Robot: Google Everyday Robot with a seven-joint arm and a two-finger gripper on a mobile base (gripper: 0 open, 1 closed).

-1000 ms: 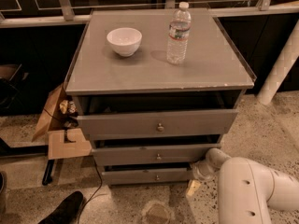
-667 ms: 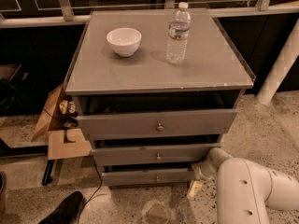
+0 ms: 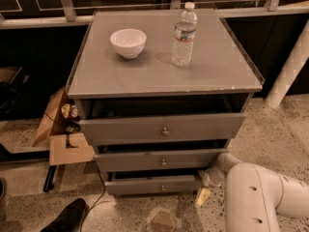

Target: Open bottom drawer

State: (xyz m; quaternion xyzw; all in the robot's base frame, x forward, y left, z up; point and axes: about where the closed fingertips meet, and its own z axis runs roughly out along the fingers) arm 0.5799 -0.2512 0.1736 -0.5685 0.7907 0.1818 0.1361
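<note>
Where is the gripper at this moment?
In the camera view, the gripper is low and right of centre, at the right end of the bottom drawer, to the right of its knob.

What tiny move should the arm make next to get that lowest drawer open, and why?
Probably pull the gripper back, away from the drawer unit. The gripper sits low by the drawer's right end, off to the side of the small central knob, but it seems able to pull on the drawer's edge there.

Office or lab corner: speckled floor (image 3: 289, 129), window rail (image 3: 38, 21), grey drawer unit (image 3: 217, 66), cardboard box (image 3: 70, 149); hand (image 3: 204, 187) low beside bottom drawer (image 3: 145, 185).
</note>
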